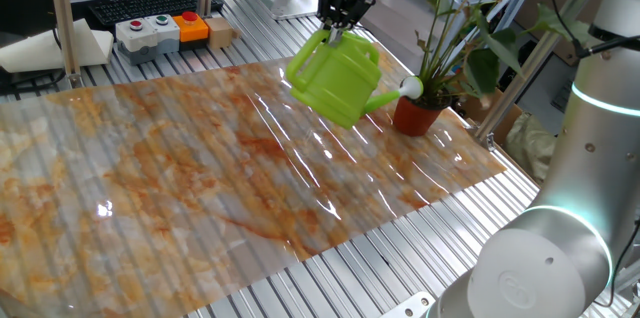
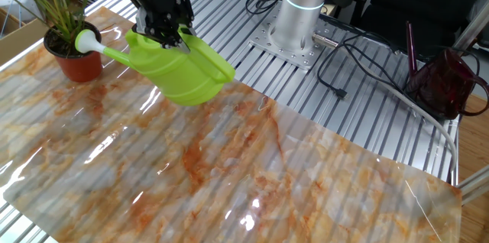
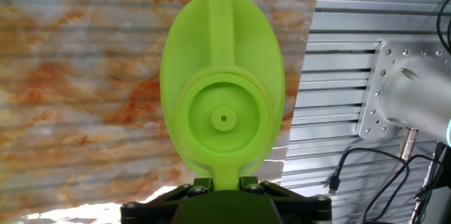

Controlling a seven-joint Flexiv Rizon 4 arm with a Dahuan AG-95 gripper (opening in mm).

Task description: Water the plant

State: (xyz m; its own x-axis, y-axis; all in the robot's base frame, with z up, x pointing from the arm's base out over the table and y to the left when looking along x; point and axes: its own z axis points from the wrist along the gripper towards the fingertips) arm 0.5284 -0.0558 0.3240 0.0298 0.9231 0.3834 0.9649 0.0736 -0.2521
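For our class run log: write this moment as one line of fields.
fingers: shut on watering can handle | watering can: lifted, tilted | rose: over pot rim | plant: upright

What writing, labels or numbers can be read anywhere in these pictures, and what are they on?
None can be read.
Watering can: plain green, no label in any view.
Plant pot: plain red, no markings.
Button box at the back of the table: any lettering by its buttons is too small to read.
Keyboard behind it: the keys are too small and blurred to read.
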